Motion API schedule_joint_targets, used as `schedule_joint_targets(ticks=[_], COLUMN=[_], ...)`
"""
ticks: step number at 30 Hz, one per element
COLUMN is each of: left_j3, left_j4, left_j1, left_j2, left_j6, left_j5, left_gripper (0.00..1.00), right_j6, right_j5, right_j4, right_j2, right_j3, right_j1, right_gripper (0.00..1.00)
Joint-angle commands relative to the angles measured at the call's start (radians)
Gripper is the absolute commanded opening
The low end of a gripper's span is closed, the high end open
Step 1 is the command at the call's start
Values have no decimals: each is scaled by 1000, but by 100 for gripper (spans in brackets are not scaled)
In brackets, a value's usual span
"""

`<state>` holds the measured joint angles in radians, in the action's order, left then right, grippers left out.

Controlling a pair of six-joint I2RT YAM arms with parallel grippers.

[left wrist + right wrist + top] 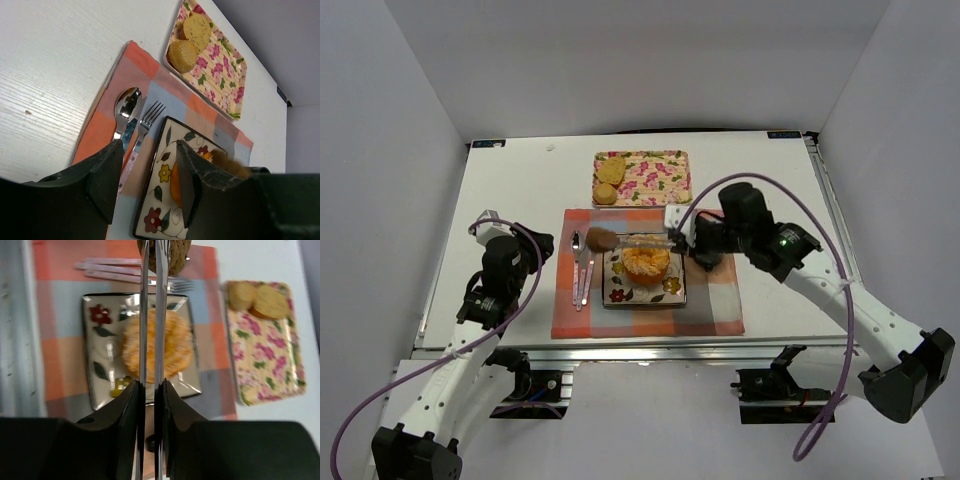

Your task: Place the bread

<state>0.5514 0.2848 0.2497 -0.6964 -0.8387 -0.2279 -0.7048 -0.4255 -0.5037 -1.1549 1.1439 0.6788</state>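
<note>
On the white worktop we see one checked placemat. Beyond its far edge lies one flowered tray, and on the mat sits one flowered square plate. The right gripper has its jaws pressed nearly together on a single pair of metal tongs. The tong tips pinch the bread, a brown piece held in the air over the heads of the cutlery, just off the plate's far left corner. The left gripper hangs beside the mat with its jaws partly open and nothing between them. We judge the plate to be the goal. To place the bread well, we would bring the tong tips over a bare part of the plate and keep the squeeze steady while lowering. We would ease the grip only once the bread is nearly resting, so it neither rolls onto the mat nor knocks the orange round already there. Counting the small things, there are two buns on the tray, one bread in the tongs and one orange round on the plate. There is also one spoon and one fork.
</note>
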Motion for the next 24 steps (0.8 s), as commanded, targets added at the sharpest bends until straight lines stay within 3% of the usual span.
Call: schedule_joint_targets(ticks=[1,7,24], left_j3=[22,21,-2], left_j4=[11,50,97], left_j1=[-6,-6,-6], left_j2=[23,67,156], left_j6=[9,3,-19], left_j5=[-14,-31,-51], left_gripper=[57,57,57], right_j6=[-54,-203,-348], right_j5=[2,129,281], right_j4=[-58,-114,54], right_j2=[34,40,27], right_j3=[-24,-76,-222], right_j1=[82,229,235], right_gripper=[0,0,8])
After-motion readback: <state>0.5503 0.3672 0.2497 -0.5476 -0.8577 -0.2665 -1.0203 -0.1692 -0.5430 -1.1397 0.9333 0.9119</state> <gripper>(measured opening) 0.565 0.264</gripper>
